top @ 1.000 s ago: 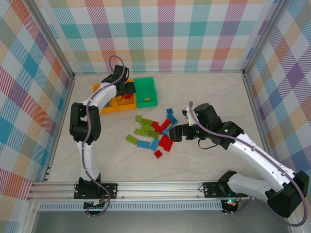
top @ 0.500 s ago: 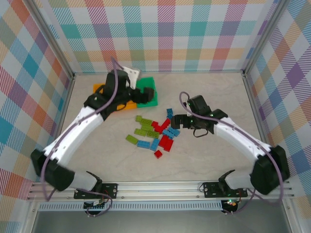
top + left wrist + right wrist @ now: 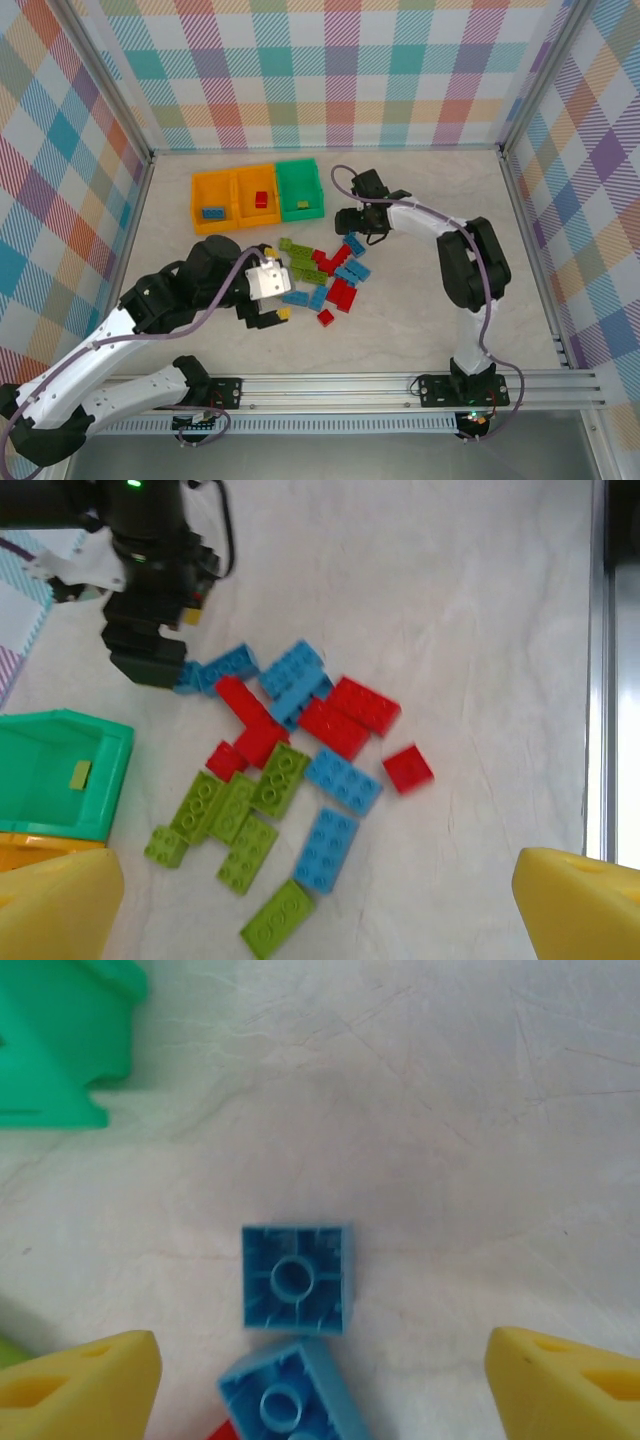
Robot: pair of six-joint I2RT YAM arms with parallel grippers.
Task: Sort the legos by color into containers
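Left gripper [image 3: 268, 315] has swung to the legos' [image 3: 340, 292] near side; right gripper [image 3: 347, 221] to their far edge. Both gape wide, empty.

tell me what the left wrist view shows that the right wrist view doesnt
Left wrist, not right wrist: the whole pile of red, blue and lime green bricks, the right gripper at the pile's edge, and a lime piece inside the green bin. Right wrist, not left wrist: the hollow undersides of two blue bricks, close up. Both: part of the green bin, blue bricks and the pale table.
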